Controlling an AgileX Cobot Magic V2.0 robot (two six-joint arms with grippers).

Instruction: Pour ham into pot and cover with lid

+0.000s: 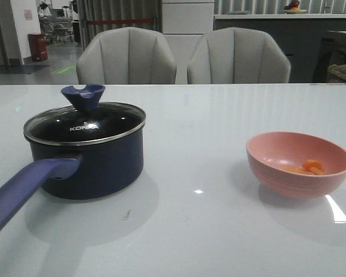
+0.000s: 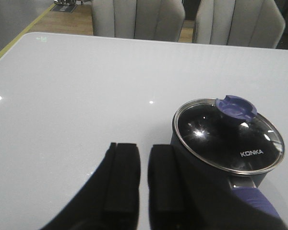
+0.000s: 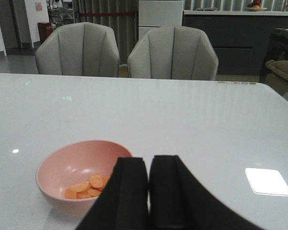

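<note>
The dark navy pot stands at the left of the table, its blue-purple handle pointing to the front left. The glass lid with the blue-purple knob lies on the pot. The orange ham pieces lie in a pink bowl at the right. My left gripper is nearly shut and empty, beside the pot and lid. My right gripper is shut and empty, beside the bowl with the ham. Neither gripper shows in the front view.
Two grey chairs stand behind the table's far edge. The glossy white table lies bare between pot and bowl.
</note>
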